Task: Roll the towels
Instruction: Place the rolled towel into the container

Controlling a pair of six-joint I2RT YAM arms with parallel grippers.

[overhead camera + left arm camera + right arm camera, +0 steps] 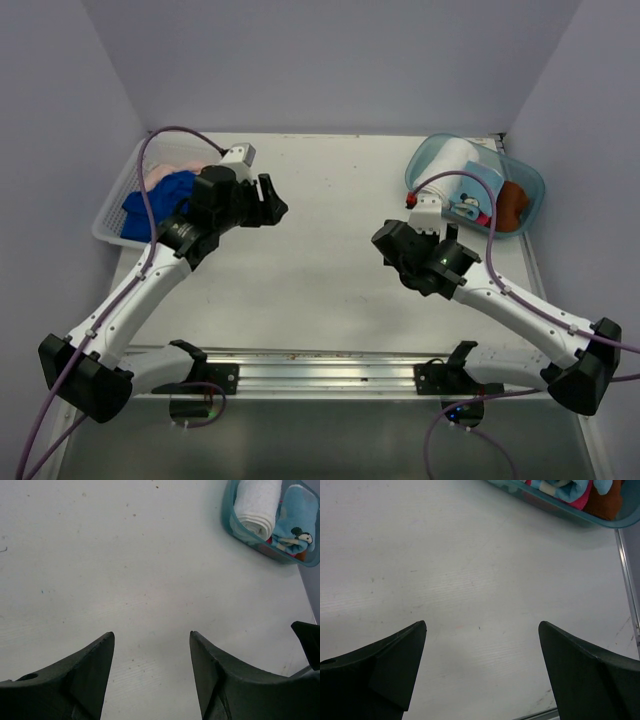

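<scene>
left fingers (95, 670) stood apart with nothing between them, only bare tabletop (330, 230) below; right fingers (400, 650) spread wide, also empty. neither touched any cloth

left fingers hung just beside the white basket (110, 225) at far left, right fingers near the teal tub (528, 185) at far right

tub held the white towel (257, 505), clearly rolled, the light blue cartoon towel (297, 520) bundled beside it, plus the pink towel (580, 500) and brown towel (605, 500); couldn't tell how neatly those two were rolled

basket held the royal blue towel (150, 205) and peach towel (165, 175) in a loose heap, unrolled

judged roughly four of six done, two left; next pick likely from the basket, by the left side
</scene>
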